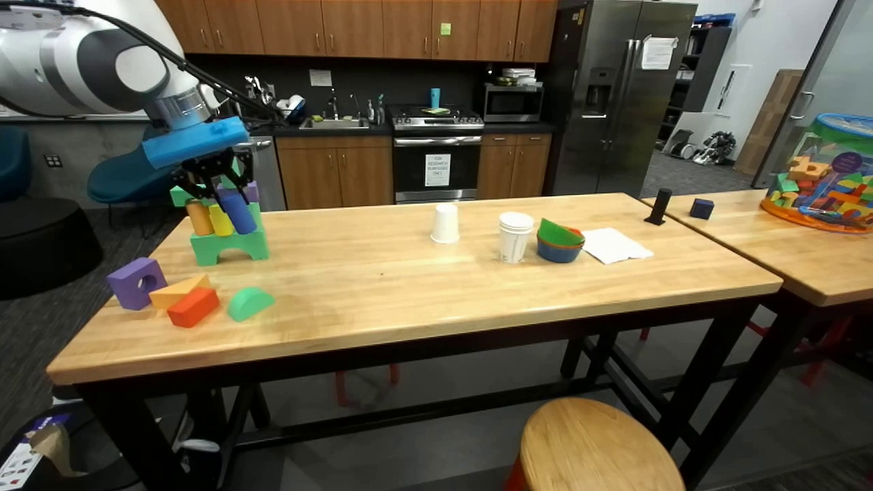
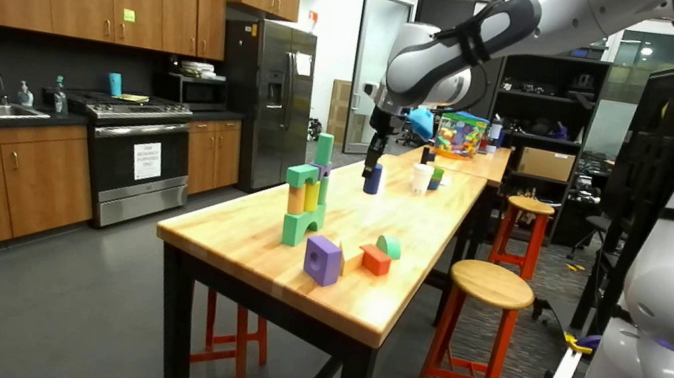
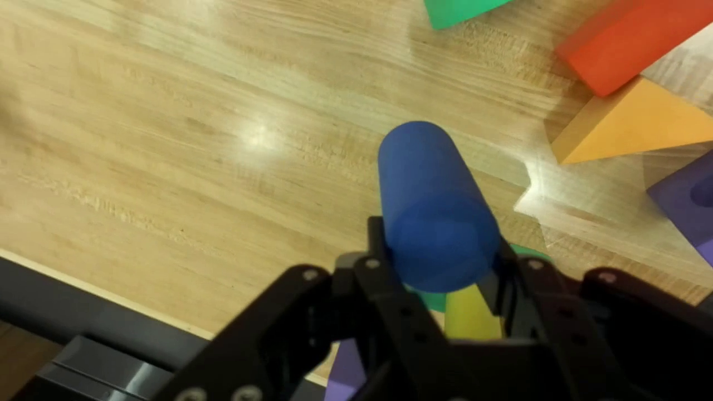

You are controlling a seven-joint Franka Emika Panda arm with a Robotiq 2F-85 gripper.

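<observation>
Here, end effector (image 3: 440,245) grips blue cylinder (image 3: 420,167); tower (image 2: 311,197) near edge (image 2: 230,265), cup (image 1: 446,224) well apart.

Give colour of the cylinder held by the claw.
Plain blue; the cylinder shows best in the wrist view.

Wood tbl (image 1: 382,293) carries grn arch (image 1: 230,243), purp blk (image 1: 127,286), orng wedge (image 1: 176,292), bowls (image 1: 559,254) & wht cups (image 1: 445,224).

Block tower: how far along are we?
Apparently done: green base arch, with orange cylinder and yellow cylinder on it. In hand: blue cylinder, aloft in the claw, apart from the tower. Perhaps left: placing it; purple holed block, orange wedge, red block and green semicircle lie loose.
</observation>
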